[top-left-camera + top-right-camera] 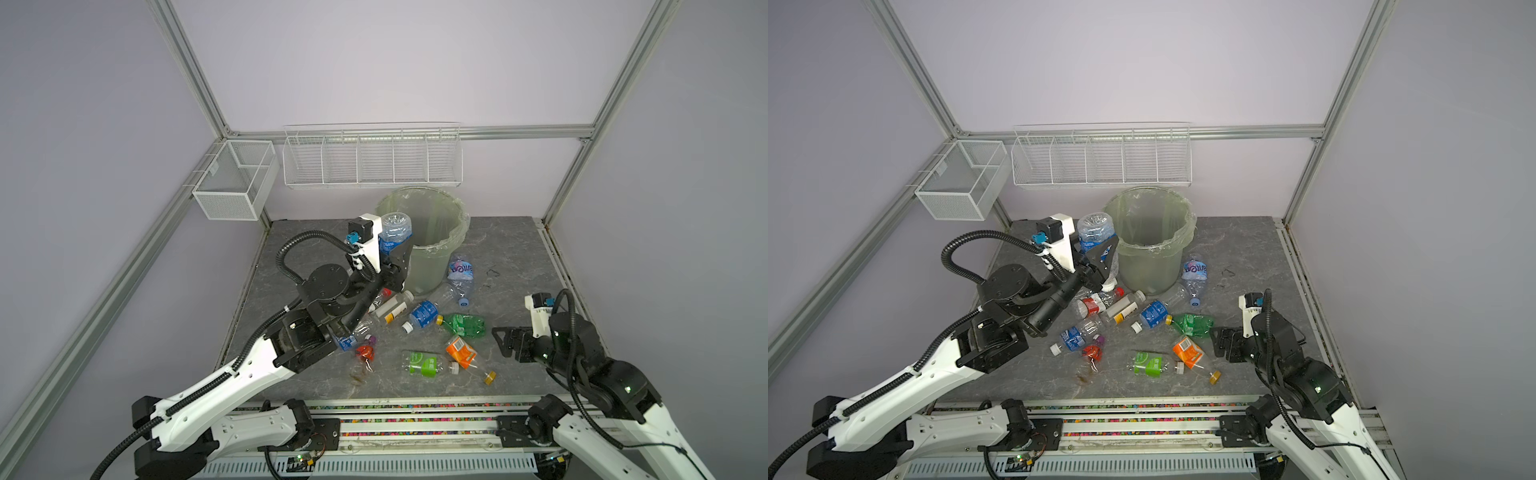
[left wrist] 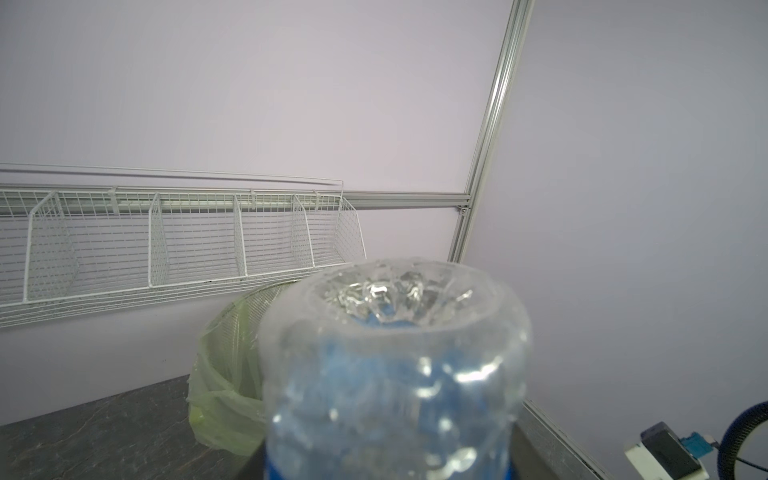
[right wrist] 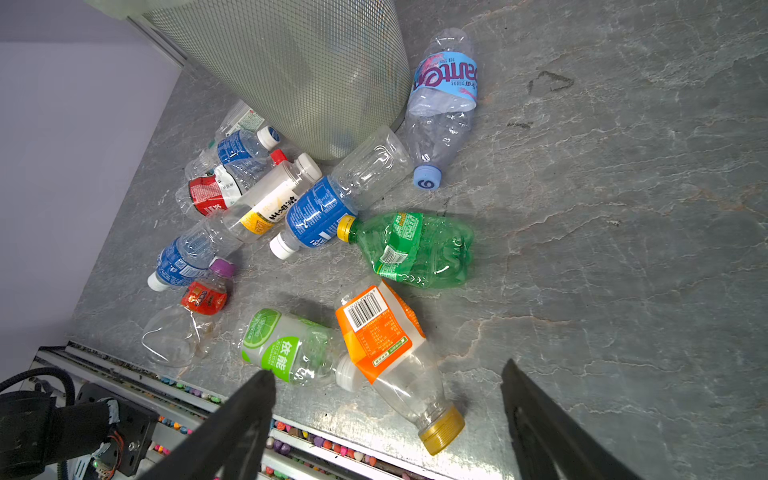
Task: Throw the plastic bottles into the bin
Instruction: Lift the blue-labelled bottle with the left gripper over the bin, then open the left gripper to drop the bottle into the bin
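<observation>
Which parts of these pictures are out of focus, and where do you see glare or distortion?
Left wrist view: the held blue-label bottle is very close and blurred, with bright glints; the wire basket behind it is sharp. Right wrist view: the green bottle lies in sharp focus. Both top views: the frame posts splay outward, a wide-angle perspective.

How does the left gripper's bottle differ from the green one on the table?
The held bottle is clear with a blue label; the green bottle is green-tinted with a yellow cap. The held bottle is raised base-up in the left gripper beside the bin; the green bottle lies on its side on the table, untouched. Both are outside the bin.
</observation>
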### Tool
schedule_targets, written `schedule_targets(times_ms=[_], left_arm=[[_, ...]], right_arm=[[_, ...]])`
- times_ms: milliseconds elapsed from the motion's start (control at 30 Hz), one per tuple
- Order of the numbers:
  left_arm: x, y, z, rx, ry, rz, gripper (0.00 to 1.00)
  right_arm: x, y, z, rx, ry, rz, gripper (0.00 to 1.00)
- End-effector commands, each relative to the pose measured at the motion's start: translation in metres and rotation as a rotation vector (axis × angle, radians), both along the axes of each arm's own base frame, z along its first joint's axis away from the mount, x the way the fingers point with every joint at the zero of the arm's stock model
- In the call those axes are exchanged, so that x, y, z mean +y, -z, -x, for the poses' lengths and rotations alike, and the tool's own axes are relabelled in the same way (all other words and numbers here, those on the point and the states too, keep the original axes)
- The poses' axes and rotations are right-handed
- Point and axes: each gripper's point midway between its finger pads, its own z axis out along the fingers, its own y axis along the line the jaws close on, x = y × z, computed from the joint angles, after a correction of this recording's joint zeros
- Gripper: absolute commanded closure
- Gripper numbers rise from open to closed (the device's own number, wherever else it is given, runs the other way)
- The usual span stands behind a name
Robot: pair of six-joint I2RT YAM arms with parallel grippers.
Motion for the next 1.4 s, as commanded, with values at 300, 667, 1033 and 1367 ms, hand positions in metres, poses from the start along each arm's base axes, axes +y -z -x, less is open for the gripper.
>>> schedule_targets(times_ms=[300, 667, 1033, 1367], left_arm=[[-0.026, -0.019, -0.052, -0.06, -0.015, 0.028, 0.6], [-0.068, 0.005, -0.172, 0.124, -0.056, -0.064, 0.6], [-0.082, -0.008, -0.166, 0.187, -0.101, -0.22, 0.01], [-0.027, -0.004, -0.06, 0.144, 0.003, -0.067, 0.0]], right_arm=[[0.003, 0.003, -0.002, -0.003, 0.003, -0.017, 0.12], [0.007, -0.004, -0.008, -0.009, -0.01, -0.007, 0.12], [0.007, -0.003, -0.007, -0.011, -0.014, -0.007, 0.12], [0.007, 0.008, -0.004, 0.039, -0.016, 0.011, 0.12]])
